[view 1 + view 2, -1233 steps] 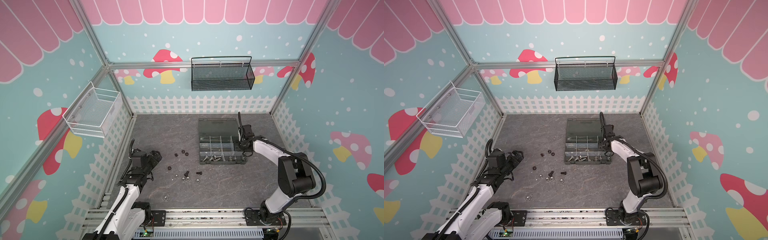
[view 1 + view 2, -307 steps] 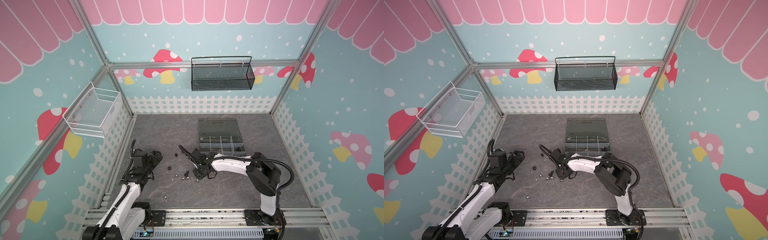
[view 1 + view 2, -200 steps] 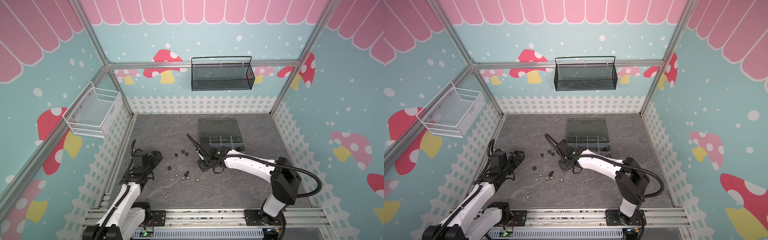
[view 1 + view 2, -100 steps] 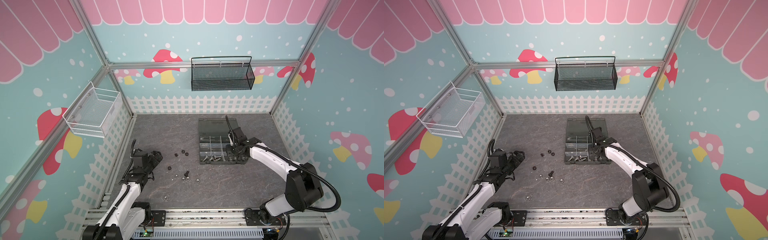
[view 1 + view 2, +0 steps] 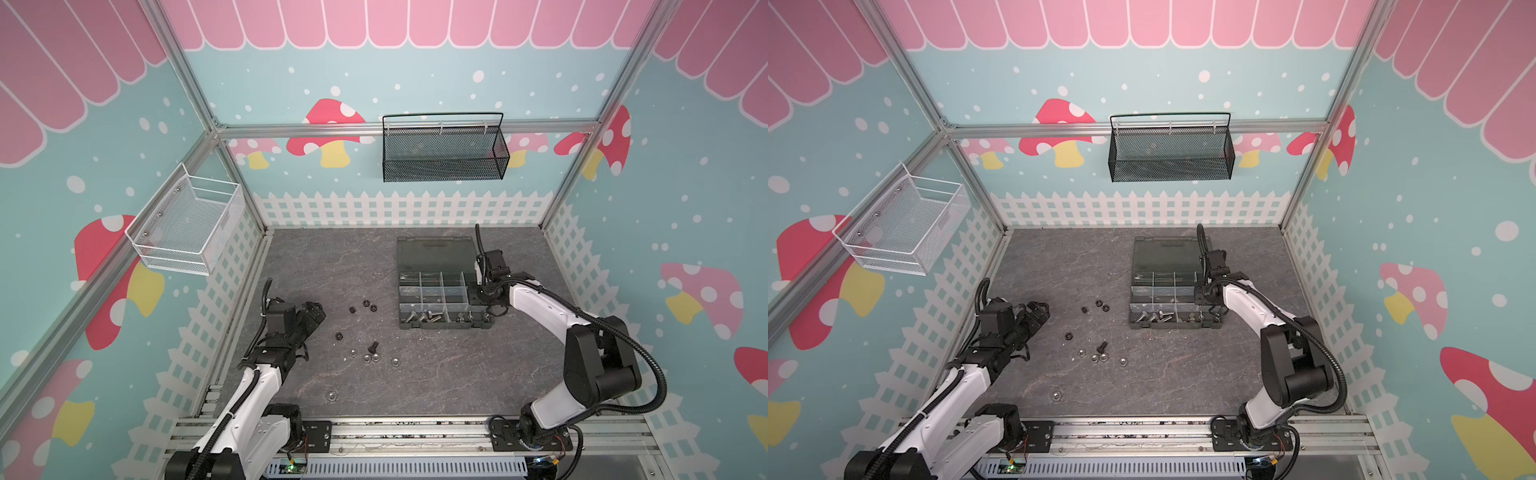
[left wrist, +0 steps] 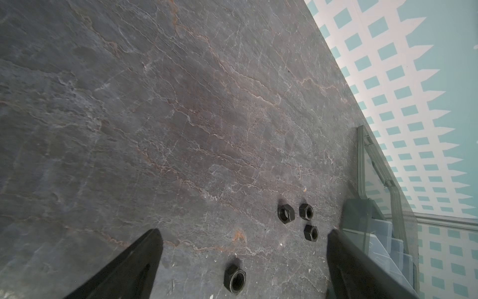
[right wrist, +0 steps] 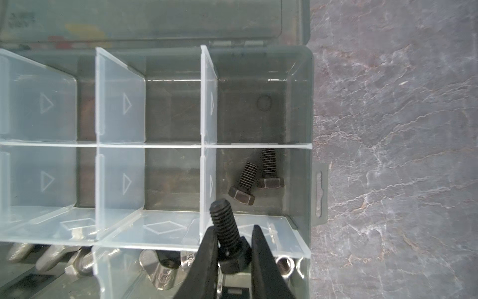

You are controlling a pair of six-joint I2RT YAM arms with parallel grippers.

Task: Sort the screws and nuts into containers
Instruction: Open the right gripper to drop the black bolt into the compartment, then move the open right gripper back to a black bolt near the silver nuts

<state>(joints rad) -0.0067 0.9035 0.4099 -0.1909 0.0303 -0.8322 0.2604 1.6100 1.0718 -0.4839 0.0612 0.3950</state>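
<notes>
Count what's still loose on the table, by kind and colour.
Black nuts: 4
Black screws: 1
Silver nuts: 5
Total: 10
Held screw in right gripper not counted.

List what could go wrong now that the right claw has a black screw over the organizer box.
1. The right claw pinches the black screw only at its head; it may pivot or slip out early.
2. Its shank lines up with a clear divider, so on release it might miss the compartment with two black screws and fall among the silver parts instead.
</notes>
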